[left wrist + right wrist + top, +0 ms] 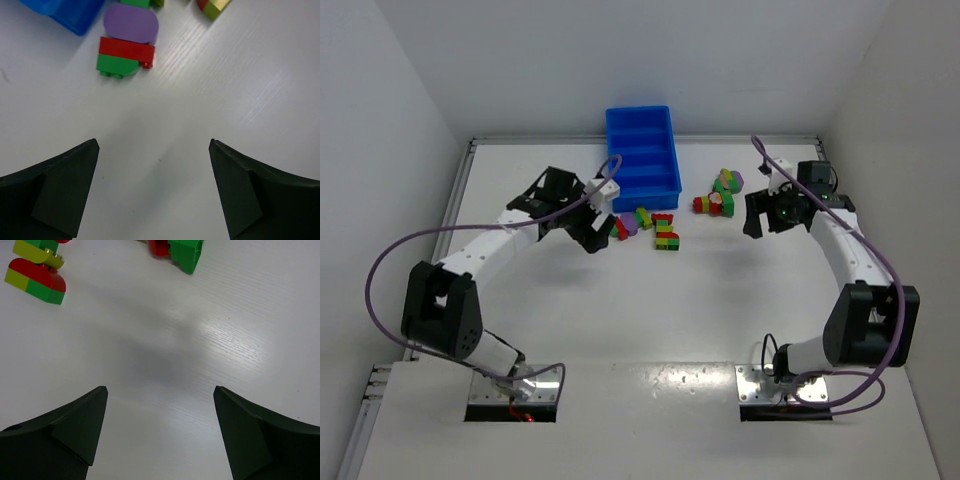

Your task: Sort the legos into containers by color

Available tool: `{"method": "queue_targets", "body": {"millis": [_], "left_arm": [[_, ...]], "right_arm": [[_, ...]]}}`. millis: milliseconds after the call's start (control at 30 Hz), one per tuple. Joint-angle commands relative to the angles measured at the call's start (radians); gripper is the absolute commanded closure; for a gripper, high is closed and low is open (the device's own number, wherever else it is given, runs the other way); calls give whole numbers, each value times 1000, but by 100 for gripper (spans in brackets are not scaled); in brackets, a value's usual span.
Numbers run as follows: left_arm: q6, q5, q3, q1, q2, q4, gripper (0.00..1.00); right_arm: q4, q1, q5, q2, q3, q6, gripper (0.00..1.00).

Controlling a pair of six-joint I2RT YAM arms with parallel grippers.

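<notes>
The blue tray (pixel 642 148) with its four containers stands at the back centre; only blue shows inside them. The legos lie in clumps in front of it and to its right: a purple, red and green clump (pixel 126 47), a stacked red, green and yellow one (pixel 666 235), and two more clumps (pixel 715 204) near my right arm. My left gripper (pixel 597 235) (pixel 153 142) is open just short of the purple clump, with bare table between its fingers. Over bare table my right gripper (pixel 757 222) (pixel 160 389) is also open, and a yellow-green, red and green clump (pixel 35 280) lies ahead to its left.
White walls close in the table at the back and on both sides. Purple cables (pixel 380 265) loop off each arm. A corner of the tray (pixel 65 12) shows at the top left of the left wrist view. A green and red clump (pixel 182 252) lies ahead of the right gripper.
</notes>
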Motion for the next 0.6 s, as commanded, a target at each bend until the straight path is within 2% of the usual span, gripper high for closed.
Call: {"method": "queue_targets", "body": {"millis": [0,233,567], "left_arm": [[121,73,39,-26,68,-18,2],[157,28,17,-45,203,189,1],[158,58,98,-45,387,293,1]], "right_arm": [[-8,4,-56,13,33,-20,13],[-17,4,-74,43,52,-20,13],[-17,4,-65,72,83,-20,13]]}}
